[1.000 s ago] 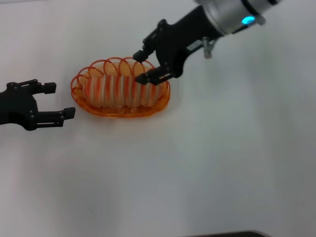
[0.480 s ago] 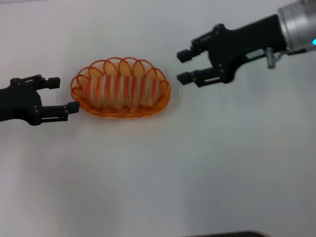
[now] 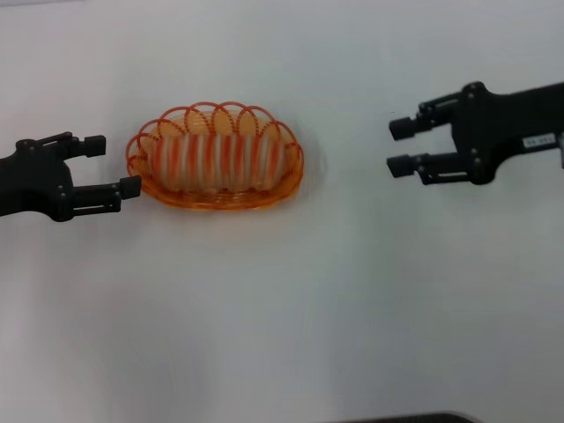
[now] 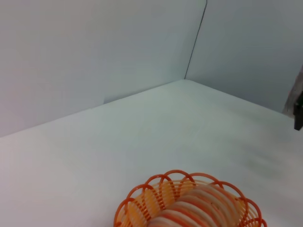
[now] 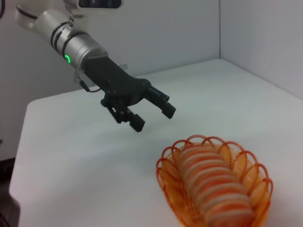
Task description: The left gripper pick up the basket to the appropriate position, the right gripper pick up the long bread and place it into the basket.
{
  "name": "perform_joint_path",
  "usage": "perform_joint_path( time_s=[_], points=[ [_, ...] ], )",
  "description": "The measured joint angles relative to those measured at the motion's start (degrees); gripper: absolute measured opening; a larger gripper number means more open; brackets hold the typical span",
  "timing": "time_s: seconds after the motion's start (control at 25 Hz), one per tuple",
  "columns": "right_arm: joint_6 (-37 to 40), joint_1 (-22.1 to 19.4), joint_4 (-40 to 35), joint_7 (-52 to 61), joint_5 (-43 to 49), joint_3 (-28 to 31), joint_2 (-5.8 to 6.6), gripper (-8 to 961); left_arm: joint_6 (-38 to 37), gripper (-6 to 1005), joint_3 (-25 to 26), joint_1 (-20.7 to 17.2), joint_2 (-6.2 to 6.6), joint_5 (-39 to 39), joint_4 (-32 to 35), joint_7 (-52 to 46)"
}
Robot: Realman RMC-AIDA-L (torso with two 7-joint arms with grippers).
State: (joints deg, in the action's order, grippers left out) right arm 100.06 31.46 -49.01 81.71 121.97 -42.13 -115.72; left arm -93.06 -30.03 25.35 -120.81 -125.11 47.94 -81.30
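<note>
I see basket (image 3: 216, 157) on white table (image 3: 291, 300), left of centre in head view, long bread (image 3: 217, 159) lying lengthwise inside it. Left gripper (image 3: 113, 169) just beside basket's left end, fingers spread, holding nothing; lower fingertip nearly at rim, contact unclear. Right gripper (image 3: 398, 146) well apart on right, fingers parted, empty. Left wrist view adds only basket far rim and back walls (image 4: 118, 52). Right wrist view alone shows left arm's silver wrist with green light (image 5: 67, 58).
</note>
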Motion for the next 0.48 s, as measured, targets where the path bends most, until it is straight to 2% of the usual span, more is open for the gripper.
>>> perform_joint_path(
  time_s=[0.28, 0.48],
  points=[
    [1.1, -4.4, 0.0, -1.8, 0.0, 1.8, 0.49, 513, -0.1, 874, 0.1, -0.5, 0.04, 0.1, -0.6, 0.2],
    [1.3, -5.6, 0.0, -3.4, 0.0, 3.6, 0.5, 516, -0.1, 874, -0.2, -0.5, -0.11, 0.0, -0.7, 0.3]
  ],
)
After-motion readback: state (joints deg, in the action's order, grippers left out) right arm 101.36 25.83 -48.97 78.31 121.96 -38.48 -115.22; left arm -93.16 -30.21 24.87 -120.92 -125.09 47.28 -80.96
